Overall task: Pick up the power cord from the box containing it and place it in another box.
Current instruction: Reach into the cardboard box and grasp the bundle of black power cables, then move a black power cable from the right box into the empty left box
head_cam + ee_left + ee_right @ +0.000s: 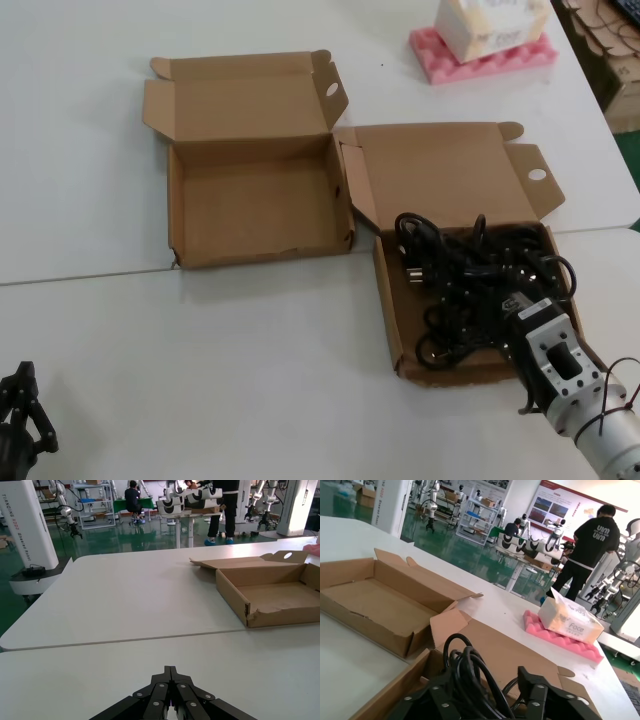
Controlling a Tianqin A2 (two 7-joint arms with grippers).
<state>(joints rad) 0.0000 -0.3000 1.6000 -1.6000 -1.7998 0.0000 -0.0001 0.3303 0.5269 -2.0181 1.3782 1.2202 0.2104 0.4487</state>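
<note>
The right tool [515, 335] reaches in from the near right, wrist angled forward and down, its fingers [540, 692] spread apart. The left tool [20, 400] rests at the near left, fingers [170, 690] pressed together.

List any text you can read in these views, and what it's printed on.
"Face": tissue pack on the pink foam pad.
"TIANJING": white machine column beyond the table; smaller letters below unreadable.
"um": back of a man's black shirt.
Wall poster: too small.
Boxes: none.
</note>
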